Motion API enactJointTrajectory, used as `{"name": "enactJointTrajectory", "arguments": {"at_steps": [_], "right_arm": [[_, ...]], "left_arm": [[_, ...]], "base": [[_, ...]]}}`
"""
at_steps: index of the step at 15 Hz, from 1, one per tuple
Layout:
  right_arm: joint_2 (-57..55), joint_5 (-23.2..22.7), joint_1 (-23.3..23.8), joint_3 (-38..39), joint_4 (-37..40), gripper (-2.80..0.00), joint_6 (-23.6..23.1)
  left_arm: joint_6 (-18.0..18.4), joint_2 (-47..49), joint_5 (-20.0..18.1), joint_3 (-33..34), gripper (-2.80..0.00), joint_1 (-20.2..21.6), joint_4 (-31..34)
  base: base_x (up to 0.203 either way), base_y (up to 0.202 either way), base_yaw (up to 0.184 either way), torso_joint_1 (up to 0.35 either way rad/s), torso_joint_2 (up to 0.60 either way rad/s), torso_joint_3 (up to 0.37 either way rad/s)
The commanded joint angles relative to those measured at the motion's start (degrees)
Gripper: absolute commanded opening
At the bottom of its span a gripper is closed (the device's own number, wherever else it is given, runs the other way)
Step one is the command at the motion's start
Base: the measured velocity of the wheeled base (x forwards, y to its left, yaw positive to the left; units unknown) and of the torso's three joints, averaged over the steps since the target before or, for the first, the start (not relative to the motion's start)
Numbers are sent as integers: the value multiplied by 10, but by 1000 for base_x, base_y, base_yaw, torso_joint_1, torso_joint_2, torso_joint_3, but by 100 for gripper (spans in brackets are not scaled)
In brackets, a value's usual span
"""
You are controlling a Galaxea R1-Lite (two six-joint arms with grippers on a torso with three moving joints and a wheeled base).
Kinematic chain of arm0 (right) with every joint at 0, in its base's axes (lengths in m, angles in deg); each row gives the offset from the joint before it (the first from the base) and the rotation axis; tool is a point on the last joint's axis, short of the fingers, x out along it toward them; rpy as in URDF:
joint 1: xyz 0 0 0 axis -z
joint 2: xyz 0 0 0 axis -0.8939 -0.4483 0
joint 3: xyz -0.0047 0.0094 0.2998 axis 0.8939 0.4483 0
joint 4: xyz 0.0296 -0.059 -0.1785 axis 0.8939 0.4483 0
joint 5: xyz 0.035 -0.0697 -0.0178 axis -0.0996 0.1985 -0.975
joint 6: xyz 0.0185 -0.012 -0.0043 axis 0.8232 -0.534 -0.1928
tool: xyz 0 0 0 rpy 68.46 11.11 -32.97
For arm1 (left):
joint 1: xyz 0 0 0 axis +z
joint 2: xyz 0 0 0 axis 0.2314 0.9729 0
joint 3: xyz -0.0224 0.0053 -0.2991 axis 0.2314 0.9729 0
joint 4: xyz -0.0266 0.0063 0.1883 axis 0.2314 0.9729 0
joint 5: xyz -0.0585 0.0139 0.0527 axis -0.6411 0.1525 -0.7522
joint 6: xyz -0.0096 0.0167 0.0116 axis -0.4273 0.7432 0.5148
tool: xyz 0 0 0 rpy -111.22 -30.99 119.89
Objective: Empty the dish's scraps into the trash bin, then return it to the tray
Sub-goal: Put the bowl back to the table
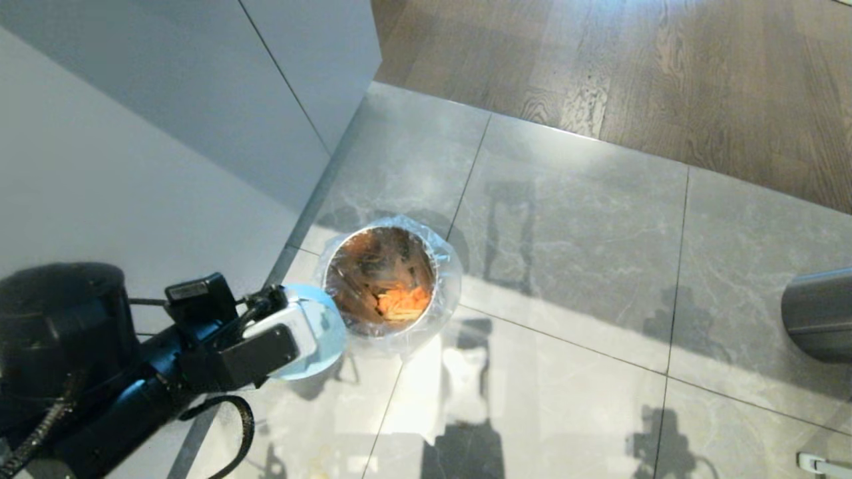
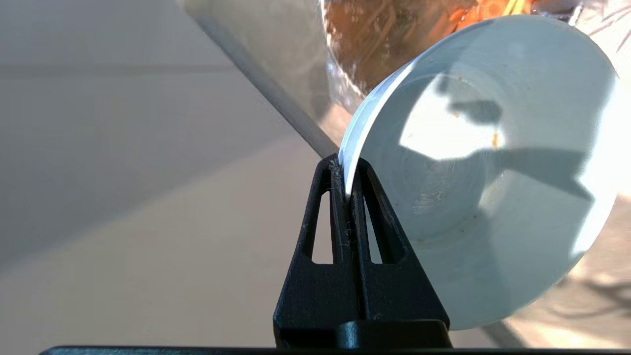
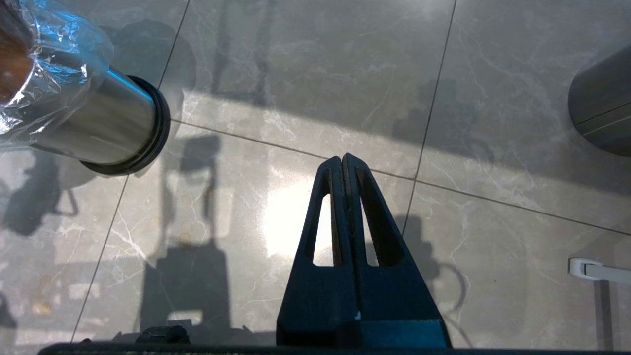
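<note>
left gripper (image 2: 347, 172): fingers pinched tight on the rim of the dish (image 2: 493, 162); sits just beside the trash bin (image 1: 389, 283), on its near-left side in the head view
dish: tipped steeply on edge, white inside bare but for a few tiny crumbs; its upper edge reaches the bin's bag-lined rim
scraps (image 1: 403, 303): orange slices lying inside the bin, toward its near wall
trash bin: upright on the grey tiled floor (image 1: 572, 266), clear bag folded over its rim
right gripper (image 3: 343, 170): fingers pressed together, holding nothing; hangs over the floor, well apart from the bin
grey cylinder (image 1: 819, 313): far to the bin's right
</note>
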Motion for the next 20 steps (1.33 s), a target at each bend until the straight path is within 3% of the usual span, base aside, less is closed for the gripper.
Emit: {"name": "enactJointTrajectory", "arguments": {"at_steps": [1, 6, 10, 14, 16, 20], "right_arm": [[0, 0, 0, 0, 0, -280, 0], [0, 0, 0, 0, 0, -280, 0], [0, 0, 0, 0, 0, -280, 0], [0, 0, 0, 0, 0, -280, 0], [0, 0, 0, 0, 0, -280, 1], [0, 0, 0, 0, 0, -280, 0]], "left_arm": [[-53, -25, 1, 0, -280, 8, 31], [-213, -61, 1, 1, -280, 9, 116], [-380, -102, 0, 1, -280, 11, 176], [-503, -140, 0, 19, -280, 12, 191], [-551, -166, 0, 36, -280, 12, 191], [-603, -232, -1, 87, -280, 25, 192]], "base": [[0, 0, 0, 0, 0, 0], [0, 0, 0, 0, 0, 0], [0, 0, 0, 0, 0, 0], [0, 0, 0, 0, 0, 0], [0, 0, 0, 0, 0, 0], [0, 0, 0, 0, 0, 0]]}}
